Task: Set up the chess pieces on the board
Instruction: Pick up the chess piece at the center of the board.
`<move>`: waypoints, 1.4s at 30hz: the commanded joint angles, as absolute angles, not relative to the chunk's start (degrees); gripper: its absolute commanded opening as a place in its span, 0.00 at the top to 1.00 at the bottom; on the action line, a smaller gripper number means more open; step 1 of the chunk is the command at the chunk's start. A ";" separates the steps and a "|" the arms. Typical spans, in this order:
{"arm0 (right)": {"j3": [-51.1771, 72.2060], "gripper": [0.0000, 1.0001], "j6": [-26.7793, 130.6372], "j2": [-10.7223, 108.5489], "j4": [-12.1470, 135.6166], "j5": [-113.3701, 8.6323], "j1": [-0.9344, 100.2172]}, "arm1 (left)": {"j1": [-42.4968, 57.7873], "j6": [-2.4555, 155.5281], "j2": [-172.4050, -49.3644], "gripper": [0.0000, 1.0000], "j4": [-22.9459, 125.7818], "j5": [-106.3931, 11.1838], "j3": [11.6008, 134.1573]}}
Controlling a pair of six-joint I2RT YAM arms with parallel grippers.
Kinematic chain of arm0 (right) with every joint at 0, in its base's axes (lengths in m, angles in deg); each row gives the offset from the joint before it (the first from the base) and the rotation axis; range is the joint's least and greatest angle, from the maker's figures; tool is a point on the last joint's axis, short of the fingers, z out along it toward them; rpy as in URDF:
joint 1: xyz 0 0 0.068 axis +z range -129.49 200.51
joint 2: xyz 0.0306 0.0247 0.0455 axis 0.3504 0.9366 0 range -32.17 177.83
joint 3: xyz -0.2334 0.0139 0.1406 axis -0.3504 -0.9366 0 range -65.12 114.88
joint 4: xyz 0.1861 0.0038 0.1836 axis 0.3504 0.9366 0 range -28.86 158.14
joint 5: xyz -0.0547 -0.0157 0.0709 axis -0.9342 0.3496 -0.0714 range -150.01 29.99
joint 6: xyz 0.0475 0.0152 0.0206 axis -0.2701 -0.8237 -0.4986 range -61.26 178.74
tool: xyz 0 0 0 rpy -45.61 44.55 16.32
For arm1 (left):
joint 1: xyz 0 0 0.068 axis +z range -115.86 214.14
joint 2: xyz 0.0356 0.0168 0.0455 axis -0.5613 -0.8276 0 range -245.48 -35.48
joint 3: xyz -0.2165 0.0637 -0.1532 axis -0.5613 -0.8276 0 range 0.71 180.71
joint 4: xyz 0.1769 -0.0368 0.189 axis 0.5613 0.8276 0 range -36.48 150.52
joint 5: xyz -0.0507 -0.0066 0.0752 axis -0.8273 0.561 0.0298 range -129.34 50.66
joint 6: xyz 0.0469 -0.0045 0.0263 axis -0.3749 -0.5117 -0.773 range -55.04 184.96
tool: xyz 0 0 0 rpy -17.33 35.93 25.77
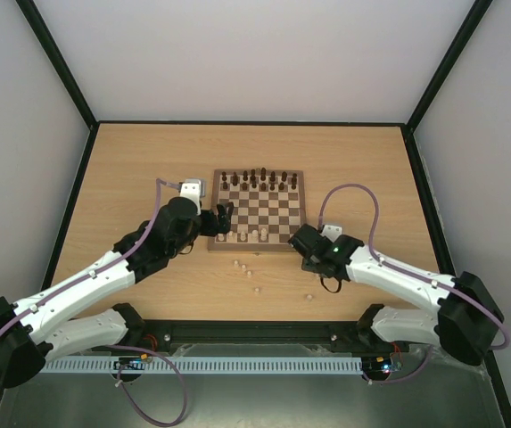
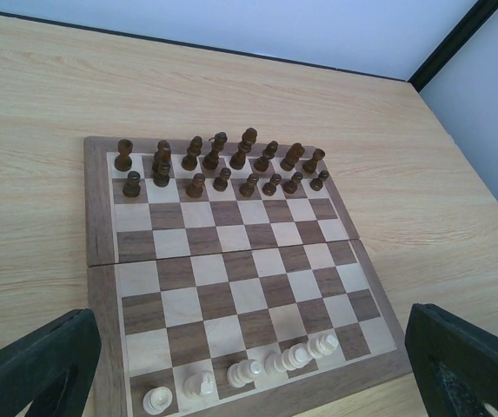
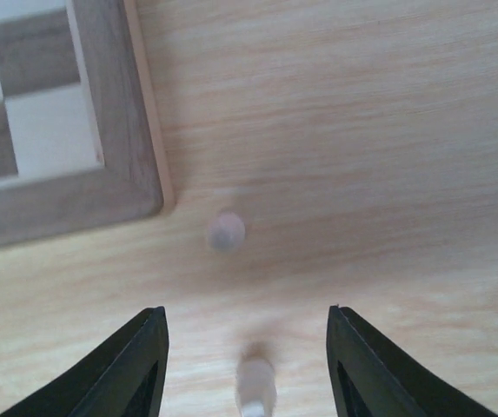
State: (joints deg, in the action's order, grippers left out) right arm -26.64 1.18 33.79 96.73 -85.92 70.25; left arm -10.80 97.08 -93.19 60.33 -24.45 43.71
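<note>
The board [image 1: 257, 212] lies mid-table with dark pieces on its two far rows. Several pale chess pieces [image 1: 243, 237] stand on its near row, and they show in the left wrist view [image 2: 243, 372]. Several more pale pieces [image 1: 248, 275] lie loose on the table in front of the board. My left gripper [image 1: 222, 219] is open and empty above the board's near left corner [image 2: 250, 314]. My right gripper [image 1: 302, 241] is open by the board's near right corner [image 3: 101, 187]. A blurred pale piece [image 3: 255, 387] stands between its fingers [image 3: 245, 310] untouched, with another pale piece [image 3: 227, 231] just ahead.
Dark brown pieces [image 2: 221, 163] fill the board's far rows. One pale piece [image 1: 309, 296] lies apart near the right arm. Black frame rails [image 1: 248, 122] and white walls bound the wooden table. Purple cables loop over both arms.
</note>
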 commanded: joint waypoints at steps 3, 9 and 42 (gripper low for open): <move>-26.51 0.55 9.13 38.10 88.44 -81.47 63.14 | -10.42 96.95 -93.19 0.01 59.76 -24.22 43.52; -26.11 0.60 12.88 39.44 86.71 -79.32 59.25 | -10.33 96.75 -93.50 0.01 59.89 -24.13 43.69; -21.61 0.99 15.56 40.80 92.03 -80.19 58.66 | -10.24 96.65 -94.14 0.01 59.69 -24.20 43.63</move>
State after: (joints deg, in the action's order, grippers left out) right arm -24.98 14.91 43.86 86.20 -78.60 58.82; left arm -10.54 97.05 -93.91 60.33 -24.49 43.71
